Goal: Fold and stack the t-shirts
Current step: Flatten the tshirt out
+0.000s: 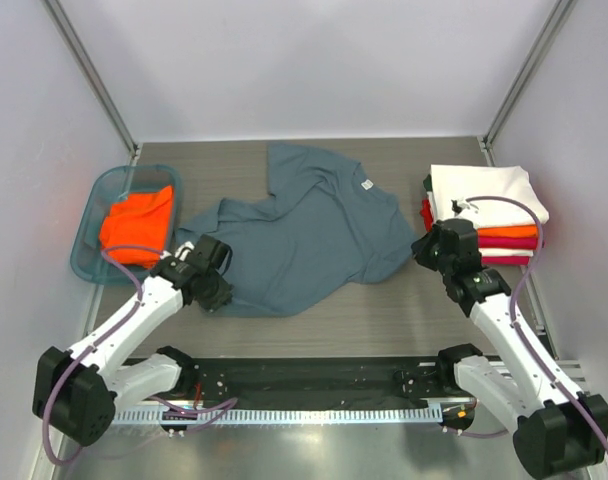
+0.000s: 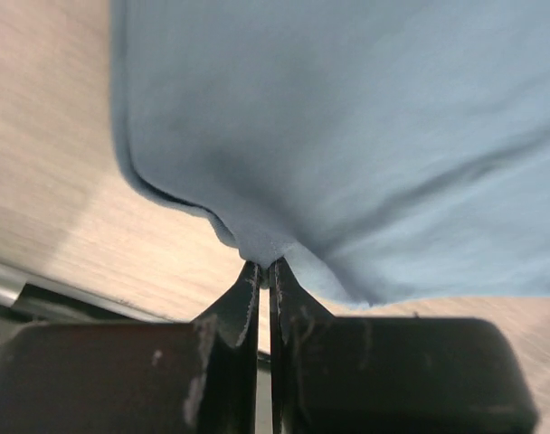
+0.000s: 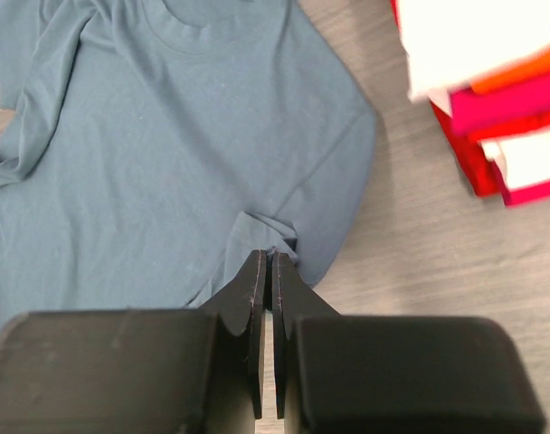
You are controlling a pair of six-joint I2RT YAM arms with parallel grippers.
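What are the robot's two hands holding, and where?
Both hold the blue-grey t-shirt. The left gripper has its jaws shut on a bunched bit of its edge; the right gripper pinches a fold near a sleeve.

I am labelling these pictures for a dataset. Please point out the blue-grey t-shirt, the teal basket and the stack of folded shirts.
blue-grey t-shirt [image 1: 314, 235], top view, middle of its body
teal basket [image 1: 144, 183], top view, bare far part inside the rim
stack of folded shirts [image 1: 484, 182], top view, white shirt on top

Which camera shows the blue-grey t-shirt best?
The top external view: nearly the whole blue-grey t-shirt shows there. The left wrist view shows only a pinched edge; the right wrist view, a cropped part.
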